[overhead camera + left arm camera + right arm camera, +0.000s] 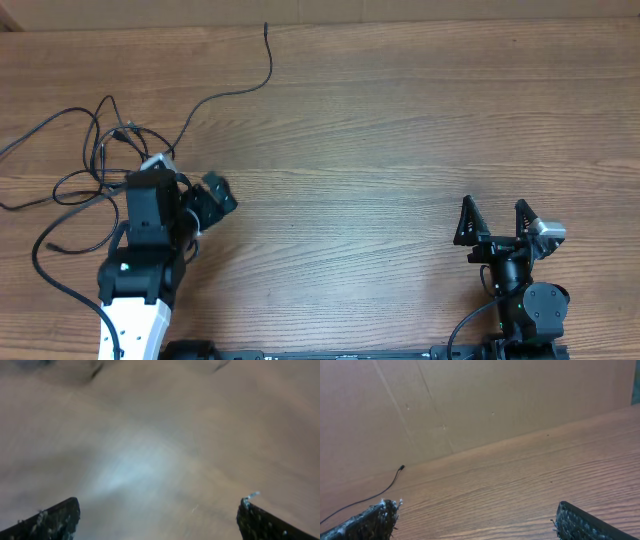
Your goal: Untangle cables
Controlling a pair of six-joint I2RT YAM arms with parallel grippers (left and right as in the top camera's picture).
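Tangled cables (118, 133) sit upper left; left gripper (159, 512) beside them and right gripper (494, 222) (lower right) both gape empty, seemingly poised to pull.

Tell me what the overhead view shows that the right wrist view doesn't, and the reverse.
Only overhead: the cable tangle at the table's left, and the left arm. Only right wrist: the creased face of the brown board behind the table. Both: the wooden table, one loose cable end lying near the far edge, and the right gripper, jaws open and empty.
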